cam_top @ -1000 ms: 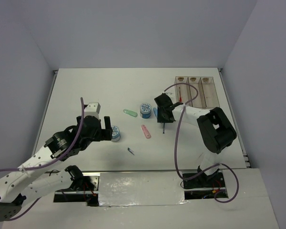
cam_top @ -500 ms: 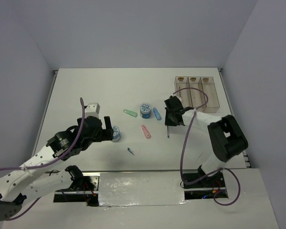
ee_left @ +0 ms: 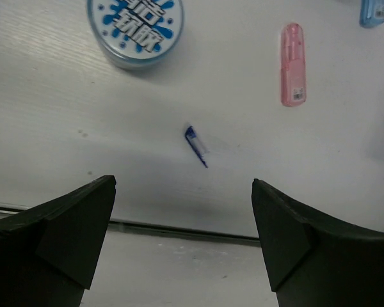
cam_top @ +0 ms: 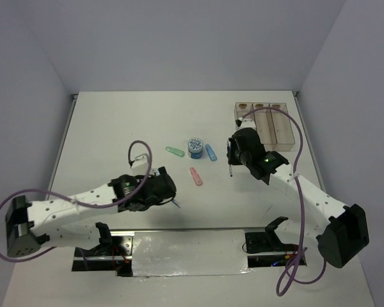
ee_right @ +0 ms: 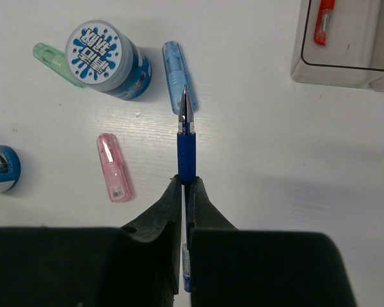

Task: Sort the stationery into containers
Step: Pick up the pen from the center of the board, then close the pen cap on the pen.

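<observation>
White table (cam_top: 115,128): your right gripper (ee_right: 184,182) clamps dark blue pen (ee_right: 185,146), tip fwd of jaws; your left gripper (ee_left: 182,187) jaws wide, small blue piece (ee_left: 196,146) just ahead, centred.

bare table (ee_left: 70,109) surrounds the blue piece (ee_left: 196,145), perhaps a cap; lidded tub (ee_left: 136,25) and pink clip (ee_left: 293,64) stand beyond.

The main print on my feed is bold blue lettering among paint-like splashes on the white top of the round blue-and-white tub. The second tub of that kind (ee_left: 136,25) has the same design, and I cannot read the words on either. The flat pink oblong clip (ee_left: 293,64) carries a tiny white sticker (ee_left: 297,94) near one end, too small to read.
</observation>
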You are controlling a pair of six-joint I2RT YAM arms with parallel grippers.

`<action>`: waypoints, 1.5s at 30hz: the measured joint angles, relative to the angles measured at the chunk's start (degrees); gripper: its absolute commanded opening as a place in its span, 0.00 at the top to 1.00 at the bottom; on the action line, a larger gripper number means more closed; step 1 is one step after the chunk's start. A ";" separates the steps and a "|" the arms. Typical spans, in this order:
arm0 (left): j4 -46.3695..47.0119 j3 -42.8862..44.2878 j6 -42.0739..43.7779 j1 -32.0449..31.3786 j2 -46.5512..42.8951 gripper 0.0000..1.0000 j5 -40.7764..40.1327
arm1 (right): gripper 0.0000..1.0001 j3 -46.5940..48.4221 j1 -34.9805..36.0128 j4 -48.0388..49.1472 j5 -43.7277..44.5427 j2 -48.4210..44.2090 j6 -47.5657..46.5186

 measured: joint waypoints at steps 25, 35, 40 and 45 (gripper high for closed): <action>3.26 14.08 -10.73 4.09 41.11 0.17 8.98 | 1.00 -2.23 0.15 -6.78 4.15 -17.16 -3.80; 5.14 11.50 -9.53 3.98 39.23 0.33 10.69 | 1.00 -3.02 0.15 -6.80 3.78 -15.96 -3.85; 6.10 7.85 -9.64 3.69 36.50 0.66 11.39 | 1.00 -3.78 0.15 -6.49 3.10 -16.00 -3.85; 8.61 5.81 -9.05 3.72 35.01 1.00 12.26 | 1.00 -4.09 0.15 -6.29 1.77 -16.39 -3.89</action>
